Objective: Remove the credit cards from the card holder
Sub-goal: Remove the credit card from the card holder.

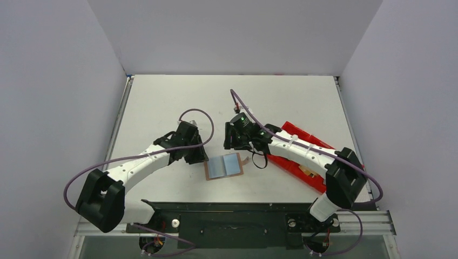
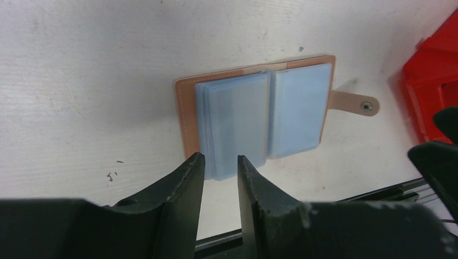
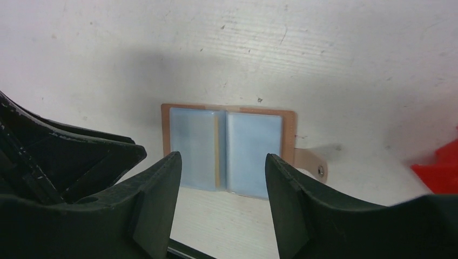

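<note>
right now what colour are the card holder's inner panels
Light blue panels in the card holder, clearest in the left wrist view.

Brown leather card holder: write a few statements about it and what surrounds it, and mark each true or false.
1. The brown leather card holder lies open on the white table, light blue panels up. True.
2. The left gripper has its jaws clamped on it. False: they stand apart, holding nothing.
3. Its small brown strap tab points toward the long red plastic tray. True.
4. The red tray lies by the left arm. False: it lies beneath the right arm.
</note>
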You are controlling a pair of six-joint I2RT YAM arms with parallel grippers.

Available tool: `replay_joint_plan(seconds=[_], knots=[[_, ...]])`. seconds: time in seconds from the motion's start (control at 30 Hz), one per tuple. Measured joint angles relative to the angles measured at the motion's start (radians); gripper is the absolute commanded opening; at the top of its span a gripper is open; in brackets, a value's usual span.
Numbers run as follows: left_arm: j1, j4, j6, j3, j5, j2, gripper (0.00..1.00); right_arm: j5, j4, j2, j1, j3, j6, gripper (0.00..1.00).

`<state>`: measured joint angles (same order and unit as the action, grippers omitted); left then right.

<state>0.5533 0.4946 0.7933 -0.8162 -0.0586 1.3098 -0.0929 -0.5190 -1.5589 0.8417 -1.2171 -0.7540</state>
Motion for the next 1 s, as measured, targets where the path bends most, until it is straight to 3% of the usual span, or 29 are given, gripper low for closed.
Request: replay_joint_plan(seconds=[0.2,0.53,0.73,1.0], knots=[[0.000,-0.051,0.030,0.045,-0.004,0.068,0.17,0.111,0.109,-0.094,0.004,0.065,-0.008,0.45],[0.000,-0.140,0.058,0.091,-0.014,0.149,0.09,0.206,0.238,-0.178,0.032,0.149,-0.029,0.47],[-0.001,-0.164,0.078,0.119,-0.013,0.154,0.07,0.175,0.250,-0.222,0.106,0.148,-0.020,0.53],[-0.011,-0.200,0.103,0.148,-0.019,0.141,0.03,0.000,0.164,-0.295,0.198,0.051,0.000,0.54]])
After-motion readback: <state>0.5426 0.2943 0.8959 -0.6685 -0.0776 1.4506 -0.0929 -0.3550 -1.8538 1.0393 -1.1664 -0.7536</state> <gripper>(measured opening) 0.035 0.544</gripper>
